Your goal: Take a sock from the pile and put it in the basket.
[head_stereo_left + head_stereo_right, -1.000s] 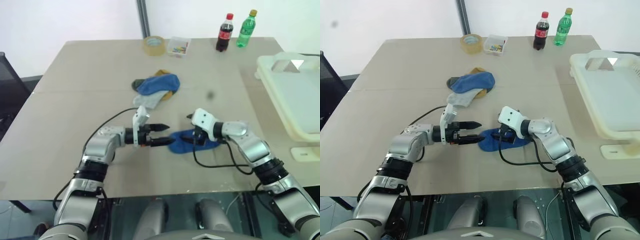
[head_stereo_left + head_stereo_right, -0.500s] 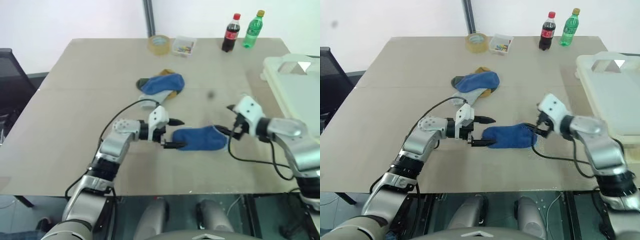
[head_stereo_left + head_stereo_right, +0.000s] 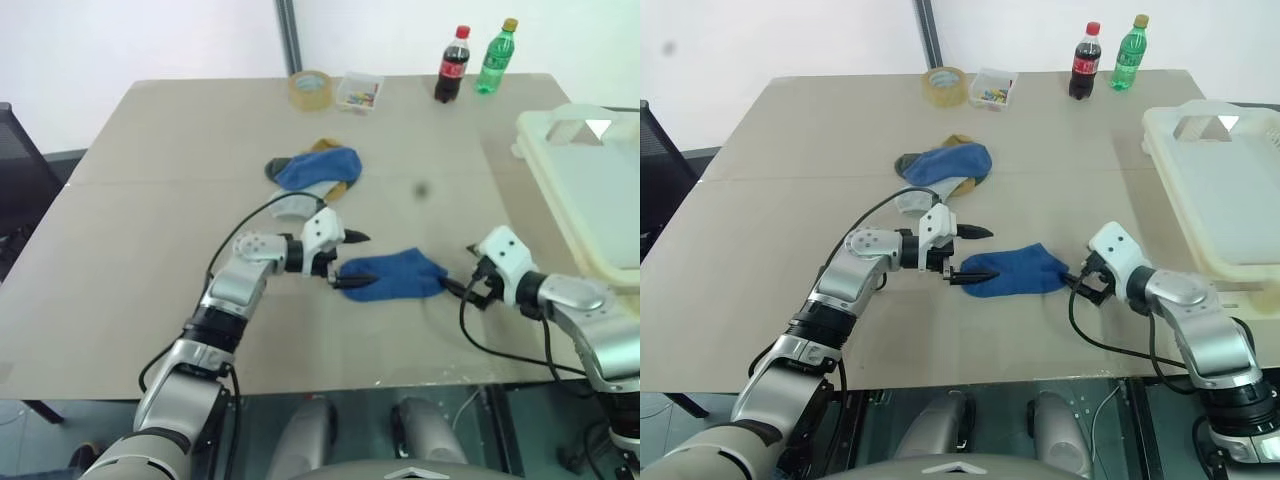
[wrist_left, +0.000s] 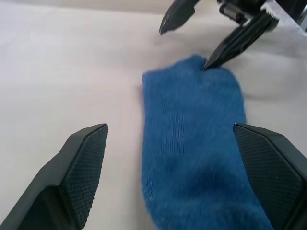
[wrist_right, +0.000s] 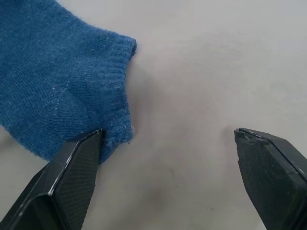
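Observation:
A single blue sock (image 3: 395,275) lies flat on the table, apart from the pile (image 3: 315,170) of blue, grey, mustard and dark socks farther back. My left gripper (image 3: 352,262) is open at the sock's left end, one finger above it and one at its edge. My right gripper (image 3: 458,272) is open at the sock's right end. In the right wrist view one of its fingers (image 5: 72,177) touches the sock's cuff (image 5: 110,86). The left wrist view shows the sock (image 4: 192,143) between my open fingers. The cream basket (image 3: 535,165) stands at the right edge.
A tape roll (image 3: 310,88), a small clear box (image 3: 358,92), a cola bottle (image 3: 450,65) and a green bottle (image 3: 494,58) line the table's far edge. A dark chair (image 3: 15,150) stands off the left side. Black cables trail from both wrists.
My right gripper has pulled off the sock and moved right to its cuff end. The sock now lies stretched out flat. My left gripper has rolled and shifted slightly right, still at the sock's left end.

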Robot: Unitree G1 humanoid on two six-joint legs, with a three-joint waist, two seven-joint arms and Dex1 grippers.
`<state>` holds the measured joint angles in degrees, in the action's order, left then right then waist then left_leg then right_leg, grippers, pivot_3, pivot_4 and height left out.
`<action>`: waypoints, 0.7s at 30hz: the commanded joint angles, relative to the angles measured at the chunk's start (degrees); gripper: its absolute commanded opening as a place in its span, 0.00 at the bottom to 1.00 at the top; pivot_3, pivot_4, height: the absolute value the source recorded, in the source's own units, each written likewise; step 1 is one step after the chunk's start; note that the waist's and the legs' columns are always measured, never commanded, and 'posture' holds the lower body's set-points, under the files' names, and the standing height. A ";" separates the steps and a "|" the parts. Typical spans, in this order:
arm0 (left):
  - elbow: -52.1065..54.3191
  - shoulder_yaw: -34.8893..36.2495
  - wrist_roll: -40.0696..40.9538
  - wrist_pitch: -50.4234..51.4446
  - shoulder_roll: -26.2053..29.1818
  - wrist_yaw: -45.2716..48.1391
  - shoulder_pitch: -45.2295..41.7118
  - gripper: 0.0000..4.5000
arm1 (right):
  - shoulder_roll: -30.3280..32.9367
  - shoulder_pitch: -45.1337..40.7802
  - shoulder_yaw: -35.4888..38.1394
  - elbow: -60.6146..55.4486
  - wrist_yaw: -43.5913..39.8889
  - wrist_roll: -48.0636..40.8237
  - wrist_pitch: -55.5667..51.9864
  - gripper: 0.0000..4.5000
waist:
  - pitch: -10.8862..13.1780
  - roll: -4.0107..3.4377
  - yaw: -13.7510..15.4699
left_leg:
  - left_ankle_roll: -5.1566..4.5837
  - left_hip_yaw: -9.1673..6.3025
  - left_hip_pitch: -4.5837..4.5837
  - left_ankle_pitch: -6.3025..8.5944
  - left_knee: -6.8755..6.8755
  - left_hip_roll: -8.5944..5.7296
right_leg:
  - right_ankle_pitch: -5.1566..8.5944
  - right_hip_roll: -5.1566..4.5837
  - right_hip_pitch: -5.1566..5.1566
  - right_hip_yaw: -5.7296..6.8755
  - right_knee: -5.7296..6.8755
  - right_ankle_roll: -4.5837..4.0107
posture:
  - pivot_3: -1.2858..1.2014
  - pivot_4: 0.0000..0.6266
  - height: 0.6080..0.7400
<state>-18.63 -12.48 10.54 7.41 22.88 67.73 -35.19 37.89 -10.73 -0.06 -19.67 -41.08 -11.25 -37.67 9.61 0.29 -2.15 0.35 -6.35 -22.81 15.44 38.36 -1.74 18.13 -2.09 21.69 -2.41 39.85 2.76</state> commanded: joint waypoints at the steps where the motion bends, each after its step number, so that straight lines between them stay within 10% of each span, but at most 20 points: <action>1: 2.40 4.82 4.92 3.40 0.09 -0.73 -1.99 1.00 | 1.39 -5.06 5.64 -5.72 -1.36 -5.93 -3.40 0.99 | 0.01 0.00 -0.17 | -0.02 0.00 0.01 0.01 0.00 0.01 | 0.00 0.00 0.01 -0.01 0.02 0.00 | 0.52 0.24 1.00; 21: -27.52 18.85 1.55 0.13 2.99 -26.26 -18.24 1.00 | 1.86 -7.52 7.52 -16.02 -3.92 -23.45 -8.50 0.99 | 0.08 0.15 1.13 | -0.03 -0.21 -0.05 0.01 0.05 -0.03 | 0.00 -0.02 0.00 0.23 0.03 0.00 | 0.52 0.24 1.00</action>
<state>-44.43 5.52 12.83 9.67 26.02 43.06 -51.68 39.17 -18.44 4.72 -32.38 -45.65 -32.74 -46.12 9.69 0.44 -1.02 0.34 -6.55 -22.86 15.44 38.41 -1.77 18.13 -2.11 21.70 -2.18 39.86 2.76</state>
